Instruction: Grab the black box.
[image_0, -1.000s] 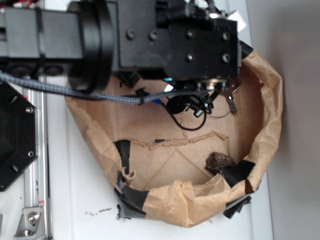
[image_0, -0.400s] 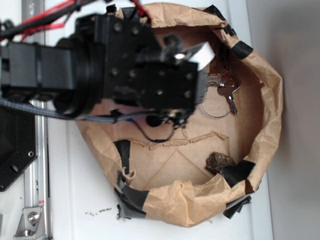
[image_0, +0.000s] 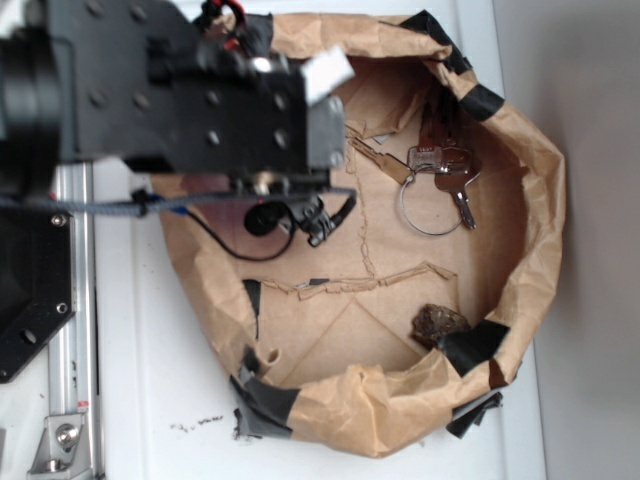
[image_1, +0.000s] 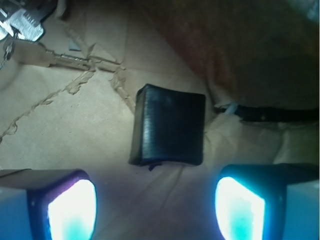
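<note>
The black box (image_1: 169, 125) lies flat on the brown paper floor of the paper nest (image_0: 535, 130), seen only in the wrist view. It is nearly square, its slightly longer side running away from the camera, its edges a little askew to the picture's frame, and one corner points toward the torn seam in the paper. In the exterior view the arm hides it.

The gripper (image_1: 156, 205) hangs over the nest's upper left part, pointing down, its body lying across the rim there. Its two glowing fingertips (image_1: 72, 207) stand wide apart and hold nothing; the box sits just beyond the gap between them.

The keys (image_0: 440, 170) rest toward the nest's upper right edge, and a dark brown lump (image_0: 438, 322) lies near its lower right wall.
</note>
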